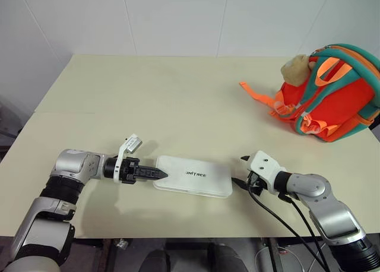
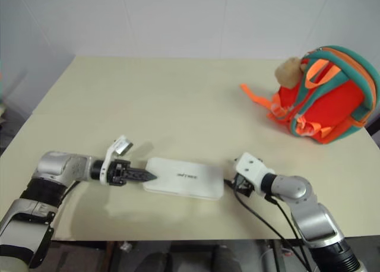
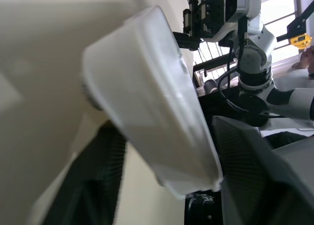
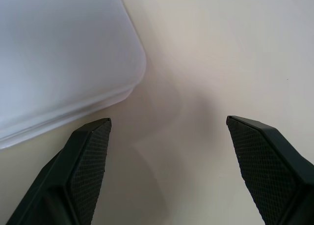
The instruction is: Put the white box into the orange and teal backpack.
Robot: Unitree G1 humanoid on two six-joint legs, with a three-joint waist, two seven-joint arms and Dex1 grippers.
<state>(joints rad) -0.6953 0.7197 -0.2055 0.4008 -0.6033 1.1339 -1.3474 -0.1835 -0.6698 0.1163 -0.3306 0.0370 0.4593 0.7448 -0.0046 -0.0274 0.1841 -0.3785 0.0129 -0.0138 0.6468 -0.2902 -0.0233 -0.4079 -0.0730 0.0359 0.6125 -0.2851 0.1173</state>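
White box [image 1: 193, 176] lies flat on the near table edge, bracketed end-to-end by both grippers.

Left gripper [image 1: 159, 175] is seen at the box's left short end, black tapered fingers partly closed, tips at the rim; in the left wrist view the rounded, smooth plastic end sits between two ribbed pads [image 3: 105, 171], but a firm pinch cannot be confirmed. Right gripper [image 4: 169, 136] is spread wide just off the box's right end, cross-hatched pads bracketing bare table [image 1: 178, 94]; a rounded box corner is seen beside one pad, not touched. Box top is matte white with small dark lettering. Orange and teal backpack [image 1: 332, 94] sits well apart, beyond the right gripper at the far right of the beige tabletop, soft fabric body, orange webbing strap trailing, tan plush toy [image 1: 297, 69] on top.
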